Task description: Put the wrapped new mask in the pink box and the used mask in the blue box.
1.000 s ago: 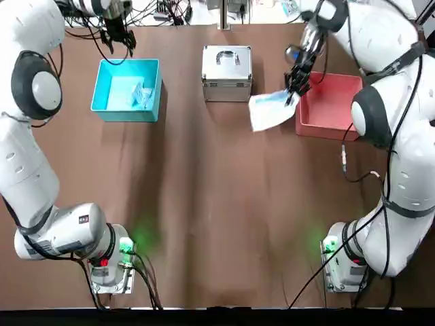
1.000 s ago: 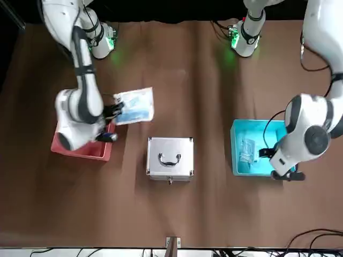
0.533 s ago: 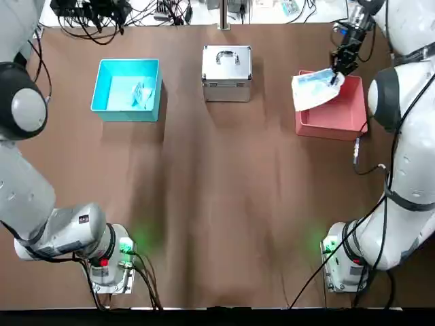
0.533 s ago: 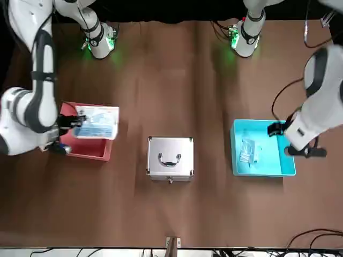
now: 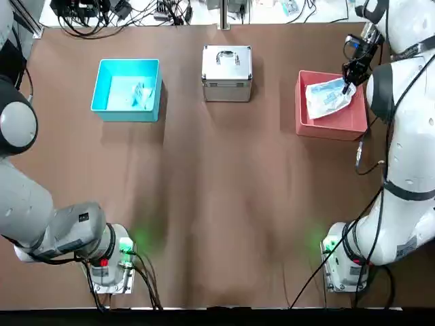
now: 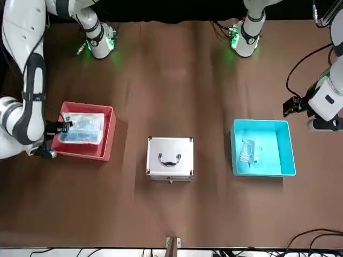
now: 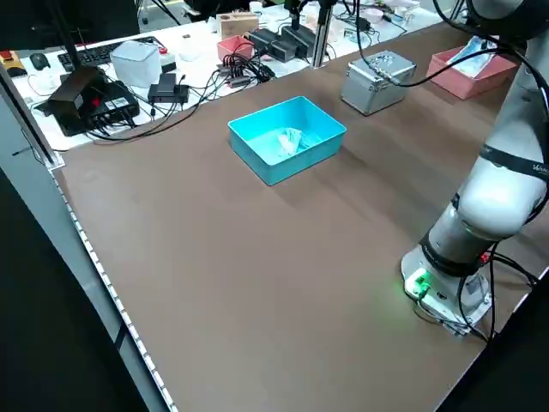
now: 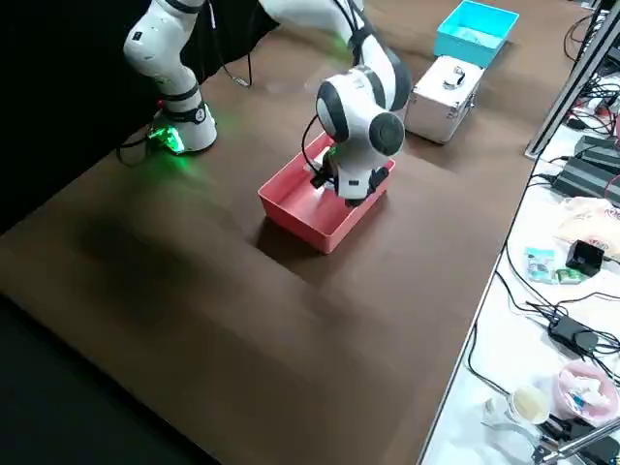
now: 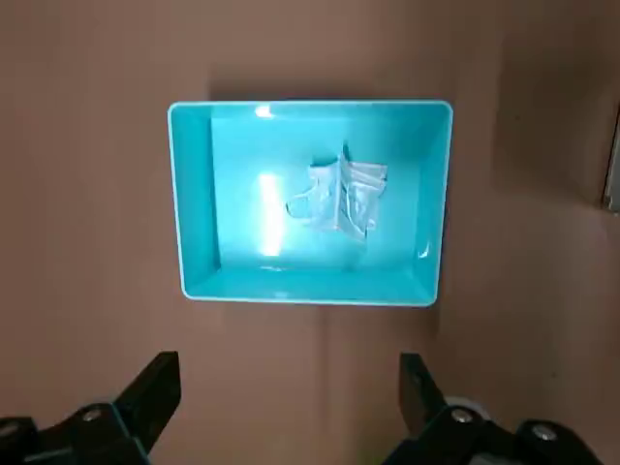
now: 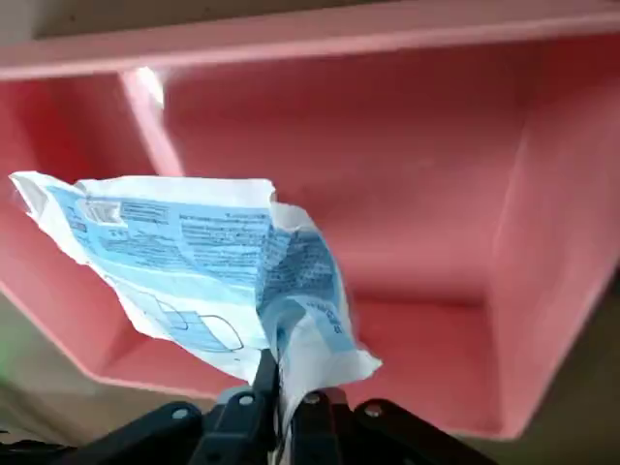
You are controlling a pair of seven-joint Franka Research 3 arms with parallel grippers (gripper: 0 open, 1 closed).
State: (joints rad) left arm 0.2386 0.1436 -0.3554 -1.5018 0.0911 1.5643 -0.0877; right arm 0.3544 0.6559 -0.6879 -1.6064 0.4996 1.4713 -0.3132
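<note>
A broad brown matte desk (image 5: 217, 204) is filling the overhead view, with the two white arms' bases glowing green at about 7 and 5 o'clock. Beyond the desk's far edge, a white side bench (image 7: 171, 51) is carrying black cables, adapters, a keyboard and small boxes.

A square silver metal case with a handle (image 5: 227, 73) is sitting at 12 o'clock on the desk. A square cyan-blue box with low walls (image 5: 102, 92) is resting at about 10 o'clock, well apart from the case, and a small crumpled pale blue used mask (image 9: 341, 198) is lying inside it on the box floor. A square pink-red box with low walls (image 5: 300, 102) is sitting at about 2 o'clock.

The flat clear-white plastic packet with a pale blue mask and print inside, the wrapped new mask (image 5: 329, 96), is hanging tilted within the pink-red box's outline, over its floor. The right gripper (image 10: 281, 392) is hovering at the box's far right corner, its fingers pinched tight on one crumpled corner of the packet.

The left gripper (image 9: 291, 412) is hanging above the desk just outside the cyan-blue box, its fingers spread wide and gripping nothing; in the front view it is out past the box's far side, near 3 o'clock.
</note>
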